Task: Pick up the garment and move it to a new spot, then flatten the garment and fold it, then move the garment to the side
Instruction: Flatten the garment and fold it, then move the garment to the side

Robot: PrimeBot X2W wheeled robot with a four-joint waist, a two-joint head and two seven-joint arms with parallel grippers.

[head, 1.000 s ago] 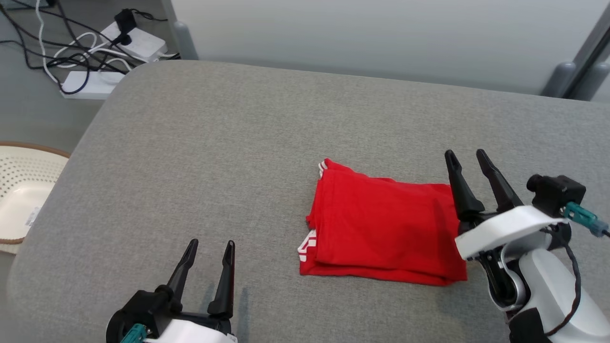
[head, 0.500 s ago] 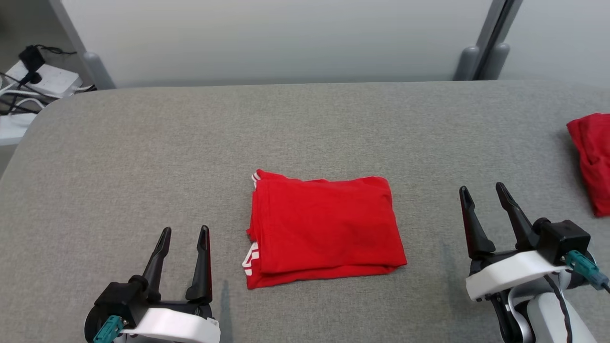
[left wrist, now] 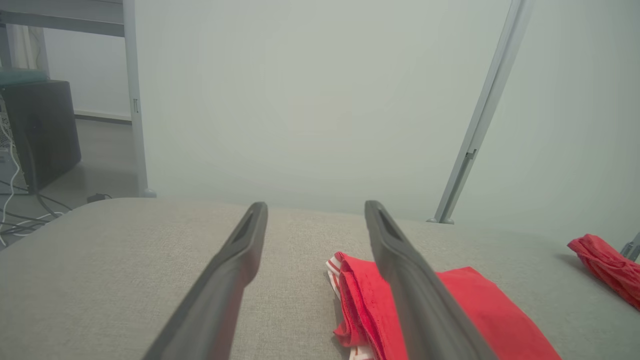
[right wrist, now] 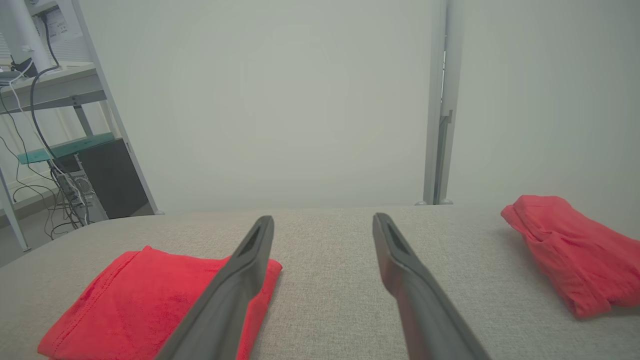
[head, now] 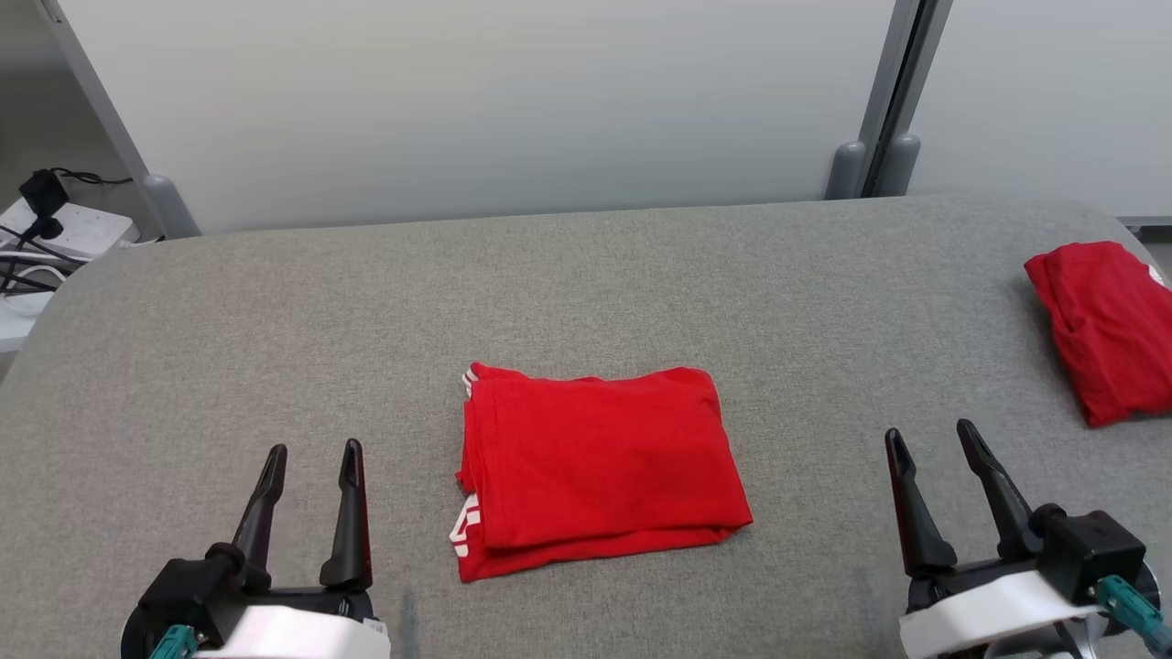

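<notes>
**Folded garment (head: pixel 595 467) mid-table: soft, light, quick to come undone**

Lying flat at the middle of the grey table (head: pixel 275 302), folded into a squarish packet of several layers, with white trim at the left corners. Flanked by the left gripper (head: pixel 313 448) and the right gripper (head: pixel 928 430), near both yet touching neither. Empty on both sides: spread wide, gripping nothing, pointing away across the table. Off at the far right edge, a second red cloth (head: pixel 1103 329), crumpled, well apart from the rest.

Judged from the look: thin knit fabric, so very light and wholly limp. No stiffness to lean on; likely to sag, slide open and lose its folds if lifted by one point. Not fragile. Not slippery against the woven table cover either; more likely to drag and bunch than to glide.

Probably at the last step, with the folding done and only the move aside to come. Best to take hold at the two opposite short edges, left and right, one gripper each, pinching through all layers at once. Wise to slip the lower finger under the whole stack rather than catch only the top ply. More care needed at the left edge, with its separate layers apt to peel apart, than at the seemingly closed right edge. Then to lift level and low, or slide sideways, keeping both ends even.
</notes>
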